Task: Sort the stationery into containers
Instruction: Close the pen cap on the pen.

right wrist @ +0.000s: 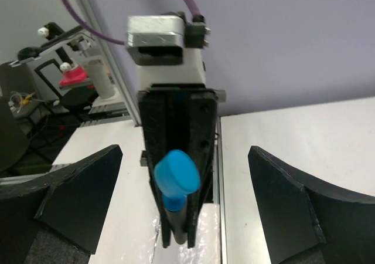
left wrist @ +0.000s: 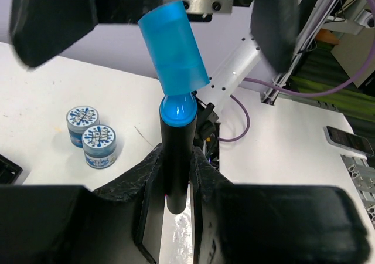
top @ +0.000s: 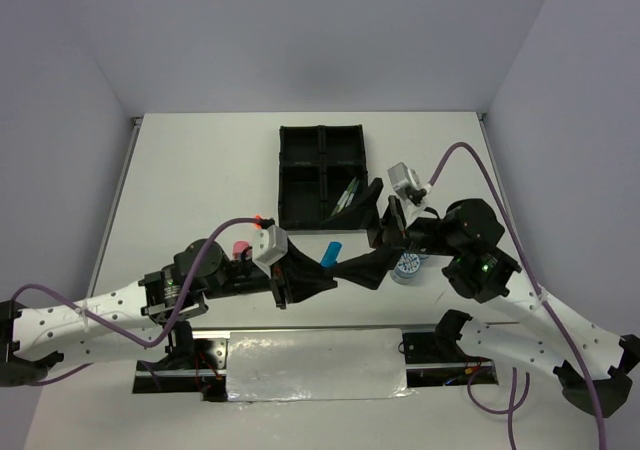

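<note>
Two grippers meet above the near middle of the table (top: 200, 170). Nearest, the left gripper (left wrist: 176, 179) is clamped on the black barrel of a highlighter (left wrist: 176, 152), pointing it toward the right arm. Its blue cap (left wrist: 174, 47) sits crooked, tilted off the barrel's line with the blue tip showing under its rim, so it looks unseated. Just beyond, the right gripper (right wrist: 184, 179) stands with its jaws wide apart on either side of the cap, gripping nothing. The step in hand appears to be capping the highlighter before it is sorted. The next move probably calls for the right jaws to take the cap and press it straight along the barrel, or it may drop. Farther right lie two blue-white tubs (left wrist: 99, 146), and at the far middle is the black tray (top: 283, 170), with pens (top: 345, 195) in its near right compartment. The left wrist view shows the cap's tilt. The right wrist view sees the cap end-on, hiding the tilt, and the tray's compartments show from overhead alone.
</note>
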Tool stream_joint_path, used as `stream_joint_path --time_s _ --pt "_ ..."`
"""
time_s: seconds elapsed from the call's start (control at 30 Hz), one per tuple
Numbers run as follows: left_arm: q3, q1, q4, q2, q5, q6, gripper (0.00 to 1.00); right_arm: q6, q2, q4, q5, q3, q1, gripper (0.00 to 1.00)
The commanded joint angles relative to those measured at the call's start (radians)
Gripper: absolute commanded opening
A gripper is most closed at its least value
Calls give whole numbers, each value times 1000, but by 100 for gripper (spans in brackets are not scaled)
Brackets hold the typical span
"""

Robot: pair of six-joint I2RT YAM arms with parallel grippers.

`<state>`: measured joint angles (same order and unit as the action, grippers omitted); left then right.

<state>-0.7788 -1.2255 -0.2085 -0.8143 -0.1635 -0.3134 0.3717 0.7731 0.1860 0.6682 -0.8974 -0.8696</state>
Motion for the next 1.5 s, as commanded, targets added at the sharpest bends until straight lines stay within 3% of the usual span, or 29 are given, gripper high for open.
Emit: stream_joint_path --time_s 0.0,0.27,0.4,0.47,0.57,0.87,0.9,0.93,1.1,1.27,1.47 --pt "0 -2 -68 9 -9 19 0 -13 -14 41 56 -60 4 96" --pt "-8 6 -72 29 39 10 0 6 -29 67 25 -11 3 96" --pt "-4 7 -75 20 36 5 0 7 -31 60 4 -29 4 91" --pt "3 8 -78 18 42 4 0 4 -21 52 4 -37 6 78" --pt "4 8 -85 18 36 0 0 9 -12 62 5 -28 3 68" --pt "-5 9 -75 10 25 4 0 26 -8 107 13 0 4 50" --pt "-4 9 -75 10 24 4 0 24 -6 107 14 0 4 31" --pt "-2 9 -75 10 25 4 0 27 -5 106 13 2 4 25" --pt "0 9 -74 17 39 4 0 21 -6 86 13 0 4 21" --pt "-13 11 -58 27 48 8 0 9 -3 17 -28 -6 3 0" --pt "-16 11 -71 47 85 16 0 27 11 -57 -91 -6 0 0"
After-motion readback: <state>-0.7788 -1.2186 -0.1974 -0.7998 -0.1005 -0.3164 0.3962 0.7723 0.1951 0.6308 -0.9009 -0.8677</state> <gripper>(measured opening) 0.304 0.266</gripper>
